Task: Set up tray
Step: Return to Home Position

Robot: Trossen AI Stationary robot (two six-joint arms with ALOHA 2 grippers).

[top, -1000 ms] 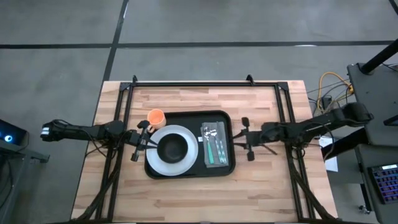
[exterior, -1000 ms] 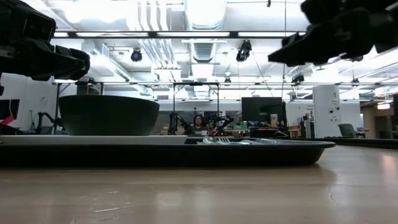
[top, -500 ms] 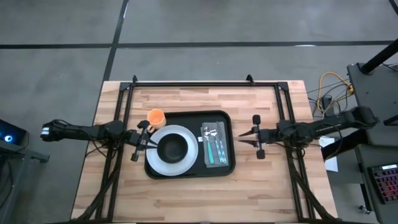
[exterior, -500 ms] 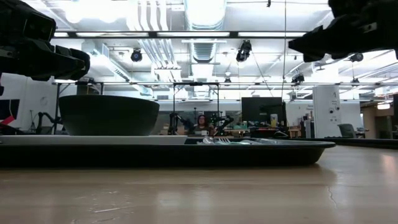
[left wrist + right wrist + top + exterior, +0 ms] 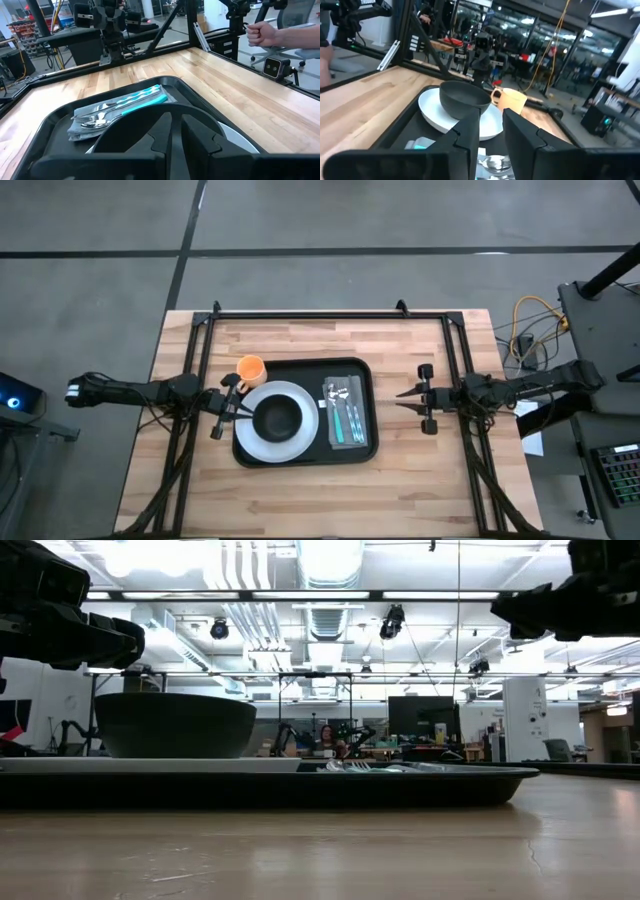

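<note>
The black tray (image 5: 305,452) lies in the middle of the wooden table. On it a white plate (image 5: 298,442) carries a dark bowl (image 5: 278,418), and teal-handled cutlery (image 5: 345,412) lies on a grey napkin at the tray's right. An orange cup (image 5: 250,368) stands at the tray's far left corner. My left gripper (image 5: 238,402) hovers shut over the tray's left edge, above the plate's rim (image 5: 235,140). My right gripper (image 5: 400,400) hangs level over bare wood to the right of the tray, its fingers (image 5: 470,130) a little apart with nothing between them.
Black frame rails (image 5: 320,313) run along the table's far edge and both sides. Bare wood (image 5: 410,465) lies to the right of the tray and along the near edge. A person's hand (image 5: 262,34) shows beyond the table in the left wrist view.
My right gripper has drawn back from the tray's right edge toward the table's right edge, staying high above the table. The gap between its fingers looks the same. The tray and what lies on it have stayed put.
</note>
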